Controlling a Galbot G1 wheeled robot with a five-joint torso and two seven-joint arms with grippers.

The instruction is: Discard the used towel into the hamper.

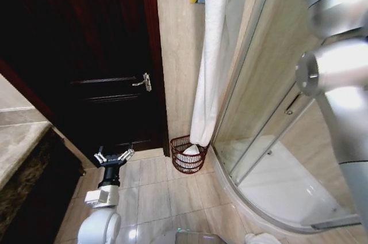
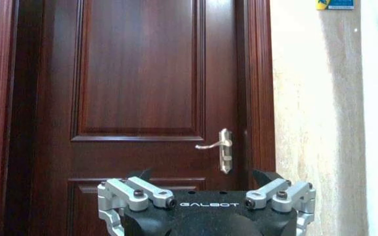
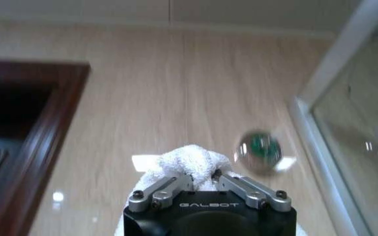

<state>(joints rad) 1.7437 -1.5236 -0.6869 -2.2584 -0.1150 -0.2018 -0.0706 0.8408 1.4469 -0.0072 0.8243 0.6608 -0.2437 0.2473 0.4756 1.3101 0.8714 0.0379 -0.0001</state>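
A long white towel [image 1: 211, 54] hangs down the beige wall from beyond the top edge of the head view. Its lower end reaches the rim of the hamper [image 1: 179, 163], a small red-brown wire basket on the floor between door and shower, with white cloth inside. In the right wrist view my right gripper [image 3: 204, 173] is shut on a bunch of the towel [image 3: 187, 158], held high. My right arm [image 1: 336, 65] rises at the right of the head view. My left gripper [image 1: 114, 156] [image 2: 204, 177] is open and holds nothing, well above the floor tiles, facing the door.
A dark wooden door [image 1: 109, 54] with a metal handle [image 1: 144, 82] stands left of the hamper. A curved glass shower enclosure [image 1: 270, 111] with a white tray [image 1: 287, 189] lies to the right. A marble counter [image 1: 17, 140] is at the near left.
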